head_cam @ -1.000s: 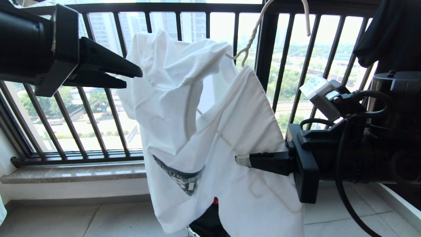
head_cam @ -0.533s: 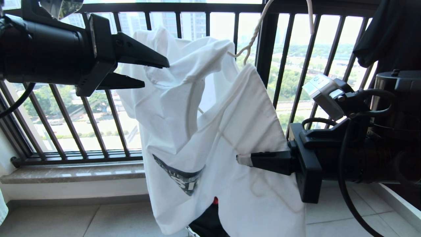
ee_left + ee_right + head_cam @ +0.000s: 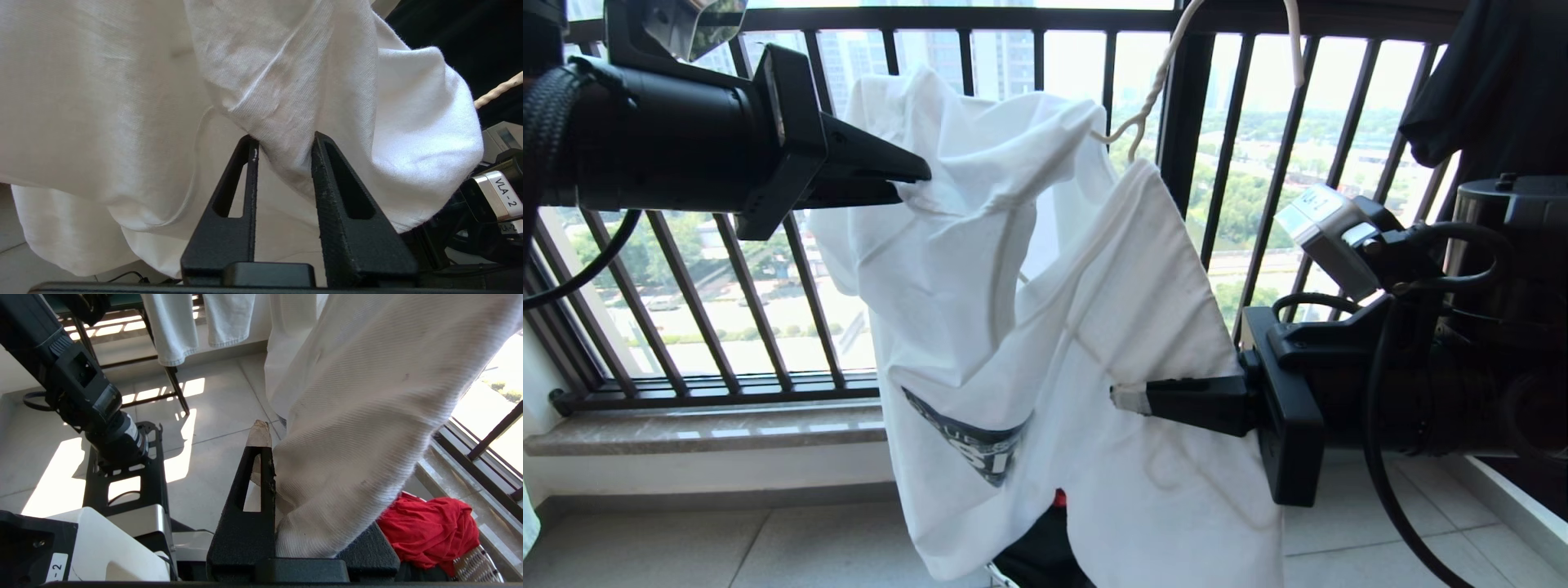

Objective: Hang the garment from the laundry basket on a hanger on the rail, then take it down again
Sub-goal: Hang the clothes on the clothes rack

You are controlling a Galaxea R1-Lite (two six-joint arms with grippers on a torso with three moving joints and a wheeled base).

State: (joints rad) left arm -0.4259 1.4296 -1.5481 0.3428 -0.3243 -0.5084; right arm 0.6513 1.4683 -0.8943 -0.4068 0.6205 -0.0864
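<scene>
The white short-sleeved T-shirt with a dark blue chest print [image 3: 1029, 327] hangs bunched on the thin cream wire hanger with a twisted neck [image 3: 1152, 94], in front of the dark barred balcony railing [image 3: 1180, 114]. The left end effector [image 3: 913, 181] pinches a fold of cloth near the upper left shoulder, probably to tug it over the hanger's end. The right end effector [image 3: 1131, 398] is clamped on the shirt's right edge, lower down, steadying it.
</scene>
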